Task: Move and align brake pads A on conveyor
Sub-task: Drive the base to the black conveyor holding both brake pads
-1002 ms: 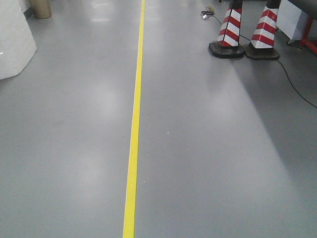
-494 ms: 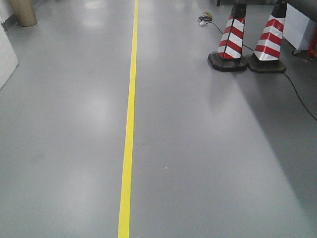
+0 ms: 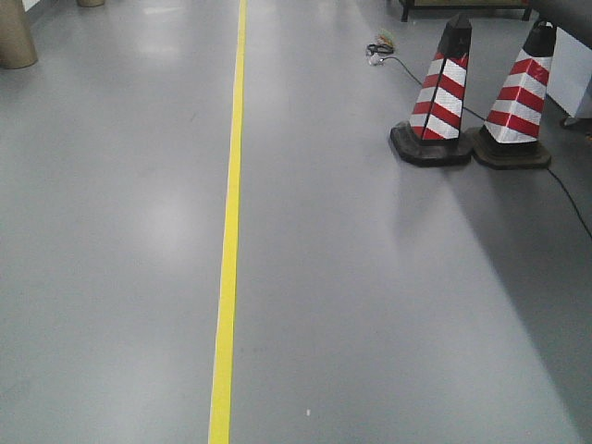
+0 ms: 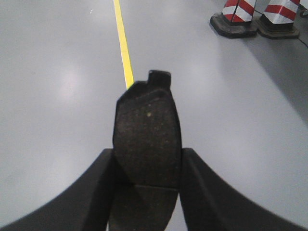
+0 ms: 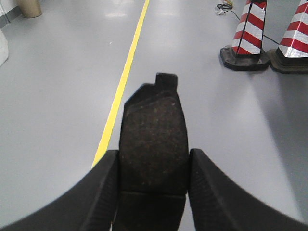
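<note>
The left claw is closed most of the way on the left-hand brake pad. Its two black fingers press the pad's long edges from 9 and 3 o'clock. The pad stands lengthwise in the wrist view with its rough, dark friction face toward the camera. A small square tab sits at 12 o'clock, and the centre groove crosses the pad low down, between the fingers. The pad hangs above the grey floor and touches nothing but the claw.

The right claw has the same narrow grip on the right-hand brake pad. Ribbed black fingers clamp both sides, with the tab at 12 o'clock, the groove near 6 o'clock and floor beneath.

In the front view the glossy floor fills the frame. A yellow line runs from 6 o'clock up to 12 o'clock, a little left of centre. At 1 to 2 o'clock two red-and-white striped traffic cones stand upright on black bases, the left cone and the right cone, with their bases just beside each other. A black cable trails from behind them toward 3 o'clock. A small tangle of cable lies at 1 o'clock, beyond the cones. A tan cylinder stands at the 10 o'clock edge.
</note>
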### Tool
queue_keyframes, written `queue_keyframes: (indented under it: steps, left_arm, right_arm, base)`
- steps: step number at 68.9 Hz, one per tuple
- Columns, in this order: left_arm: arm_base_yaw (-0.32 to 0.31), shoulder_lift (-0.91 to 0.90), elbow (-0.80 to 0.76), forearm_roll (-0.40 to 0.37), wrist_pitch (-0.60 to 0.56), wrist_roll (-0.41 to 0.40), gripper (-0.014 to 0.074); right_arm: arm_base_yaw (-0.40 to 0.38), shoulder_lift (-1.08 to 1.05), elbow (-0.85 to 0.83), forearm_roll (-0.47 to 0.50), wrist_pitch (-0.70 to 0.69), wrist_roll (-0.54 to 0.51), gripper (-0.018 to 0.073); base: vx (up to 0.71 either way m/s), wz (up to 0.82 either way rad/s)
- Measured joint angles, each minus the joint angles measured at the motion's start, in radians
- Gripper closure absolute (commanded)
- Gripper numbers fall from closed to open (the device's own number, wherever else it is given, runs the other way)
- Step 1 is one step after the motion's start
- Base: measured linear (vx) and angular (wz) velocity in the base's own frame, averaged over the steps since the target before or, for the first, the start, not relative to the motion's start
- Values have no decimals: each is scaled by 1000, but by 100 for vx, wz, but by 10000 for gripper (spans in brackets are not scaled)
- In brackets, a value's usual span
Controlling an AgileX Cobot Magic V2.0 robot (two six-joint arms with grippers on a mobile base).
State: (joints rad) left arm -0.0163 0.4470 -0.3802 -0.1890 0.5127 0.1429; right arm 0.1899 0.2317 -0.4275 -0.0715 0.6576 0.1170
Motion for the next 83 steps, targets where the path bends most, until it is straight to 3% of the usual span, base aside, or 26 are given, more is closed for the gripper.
queue_keyframes:
  steps: [83]
  left_arm:
    - [0,0,0,-1,1,0,603]
  right_arm:
    - [0,0,0,0,1,0,571]
  base:
    - [69,1]
